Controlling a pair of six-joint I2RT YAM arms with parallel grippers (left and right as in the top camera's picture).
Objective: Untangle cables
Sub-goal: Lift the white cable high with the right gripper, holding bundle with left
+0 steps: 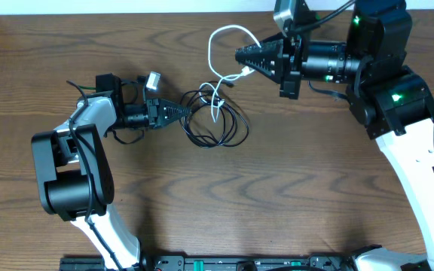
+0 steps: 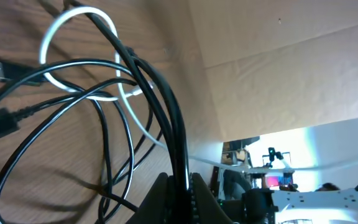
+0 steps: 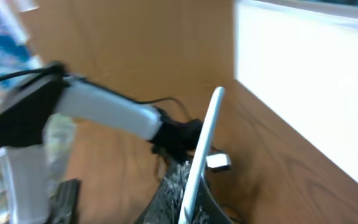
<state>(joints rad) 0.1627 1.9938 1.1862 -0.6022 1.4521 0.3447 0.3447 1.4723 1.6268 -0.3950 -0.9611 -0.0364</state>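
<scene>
Left pincer (image 1: 181,113) clamps two black cables (image 2: 171,121); right pincer (image 1: 239,54) one white cable (image 3: 202,143).

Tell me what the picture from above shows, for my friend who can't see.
Two robot arms reach over a wooden table: the left hand pinches a tangle of black cables, and the right hand pinches a white cable that loops into the tangle.
</scene>
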